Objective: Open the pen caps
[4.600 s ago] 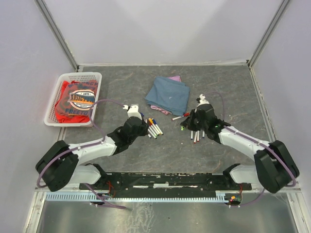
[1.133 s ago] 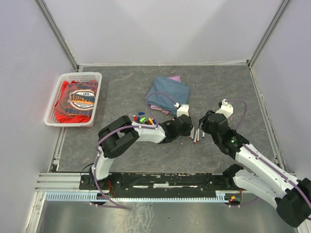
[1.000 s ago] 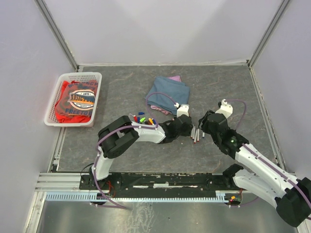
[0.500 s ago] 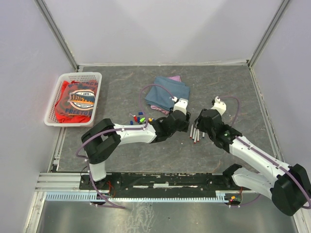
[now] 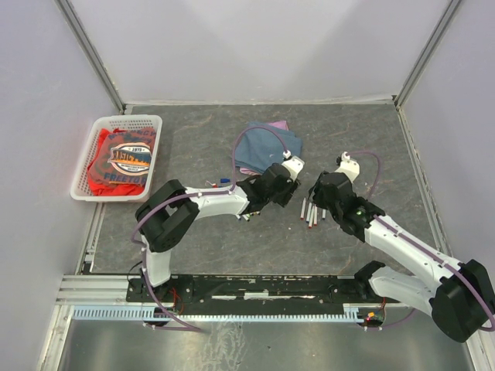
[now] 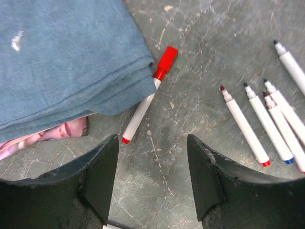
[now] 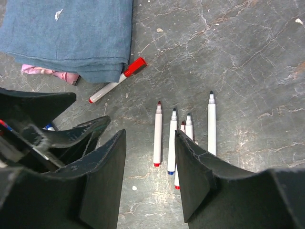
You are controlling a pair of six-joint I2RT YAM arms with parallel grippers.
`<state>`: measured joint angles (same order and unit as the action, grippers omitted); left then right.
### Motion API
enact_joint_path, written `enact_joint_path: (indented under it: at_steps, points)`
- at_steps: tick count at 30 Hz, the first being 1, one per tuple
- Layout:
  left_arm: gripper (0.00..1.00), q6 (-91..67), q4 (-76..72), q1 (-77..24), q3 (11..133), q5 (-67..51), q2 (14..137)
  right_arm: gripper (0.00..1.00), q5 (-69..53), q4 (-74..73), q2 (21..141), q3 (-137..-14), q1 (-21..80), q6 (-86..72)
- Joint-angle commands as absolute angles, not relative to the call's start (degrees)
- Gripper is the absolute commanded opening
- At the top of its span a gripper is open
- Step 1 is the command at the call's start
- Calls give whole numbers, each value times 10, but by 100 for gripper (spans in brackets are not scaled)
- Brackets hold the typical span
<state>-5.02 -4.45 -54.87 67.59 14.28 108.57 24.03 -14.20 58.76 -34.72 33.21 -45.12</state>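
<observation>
One pen (image 6: 141, 110) with a red pen cap (image 6: 167, 59) lies against the folded blue cloth's edge, also in the right wrist view as the capped pen (image 7: 110, 88). My left gripper (image 6: 152, 140) hovers just near of it, open and empty. Several uncapped white pens (image 7: 171, 139) lie side by side to the right; they show in the top view as a row of bare pens (image 5: 311, 213). My right gripper (image 7: 150, 136) stands open and empty above their left side. Loose coloured caps (image 5: 219, 184) lie behind the left forearm. In the top view the left gripper (image 5: 285, 188) and right gripper (image 5: 315, 193) sit close together.
The folded blue cloth (image 5: 267, 148) lies over a pink cloth (image 6: 45, 136) just beyond the grippers. A white basket (image 5: 81, 166) with a red garment stands at the far left. The left gripper's fingers (image 7: 71, 136) crowd the right wrist view's left side.
My left gripper has opened wider and moved right toward the row of bare pens. The right gripper has shifted slightly away and opened.
</observation>
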Motion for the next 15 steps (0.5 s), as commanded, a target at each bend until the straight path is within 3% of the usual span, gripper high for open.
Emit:
enact_joint_path:
  at_steps: [1, 15]
  points:
    - [65, 26, -46, -545, 700, 95, 1107, 52, 243, -124, 582, -374, 329, -446]
    - [64, 50, -73, -532, 694, 92, 1126, 52, 235, -121, 579, -369, 329, -449]
